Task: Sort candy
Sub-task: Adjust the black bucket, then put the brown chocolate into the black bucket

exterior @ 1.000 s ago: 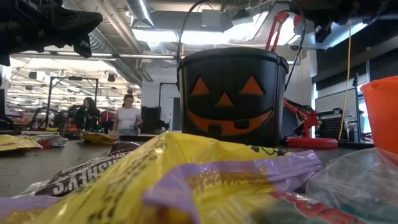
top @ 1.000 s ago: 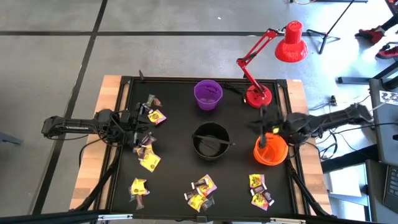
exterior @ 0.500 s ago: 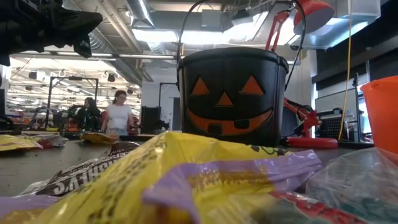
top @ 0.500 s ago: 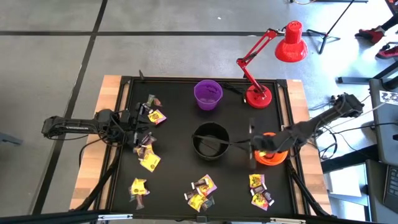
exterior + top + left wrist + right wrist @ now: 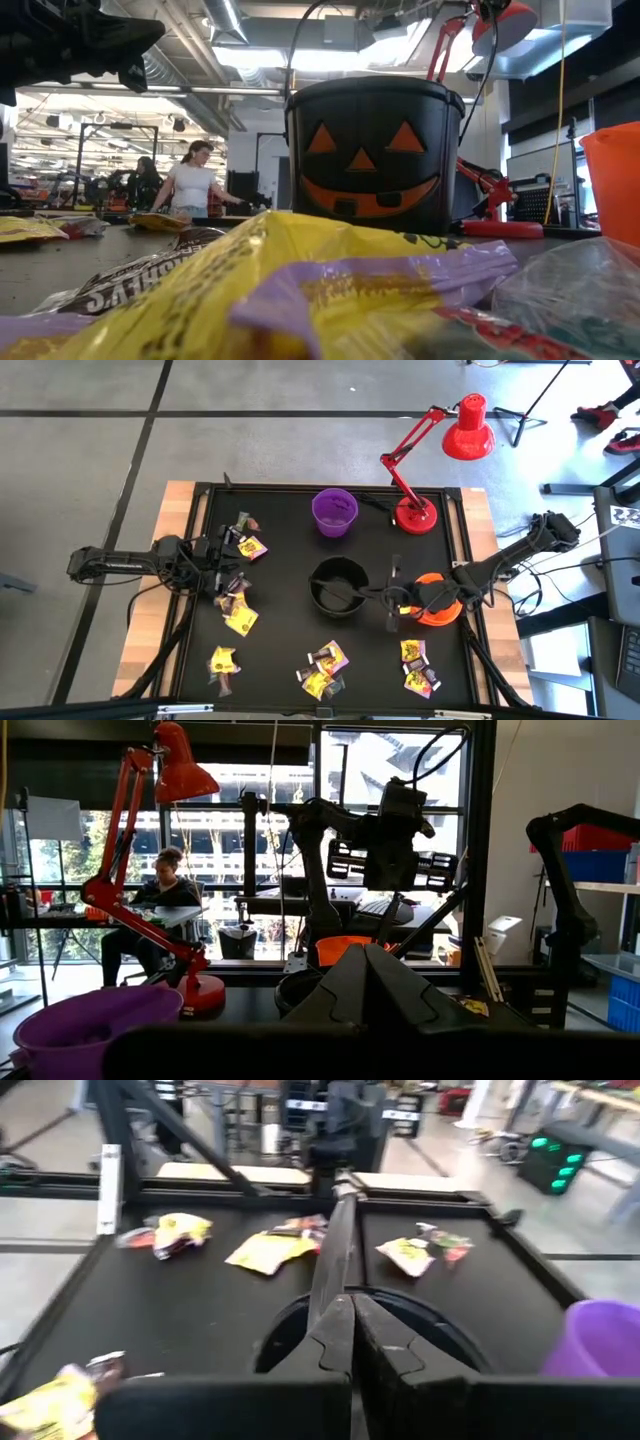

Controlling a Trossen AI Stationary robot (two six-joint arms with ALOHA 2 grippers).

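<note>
I see my right gripper (image 5: 392,603) clenched on the black bowl's handle between the black bowl (image 5: 338,586) and orange bowl (image 5: 437,600), my left gripper (image 5: 222,565) clenched amid candy (image 5: 240,619) scattered over the mat's left and near edge.

partial "hershey's" on brown wrapper (image 5: 140,285)

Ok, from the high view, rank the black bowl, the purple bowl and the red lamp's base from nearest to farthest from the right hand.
1. Black bowl: mid-table, just beside the right hand, on the side towards the left arm.
2. Red lamp's base: at the table's far edge, beyond the hand.
3. Purple bowl: also at the far edge, farther across. These last two are fairly close.
</note>
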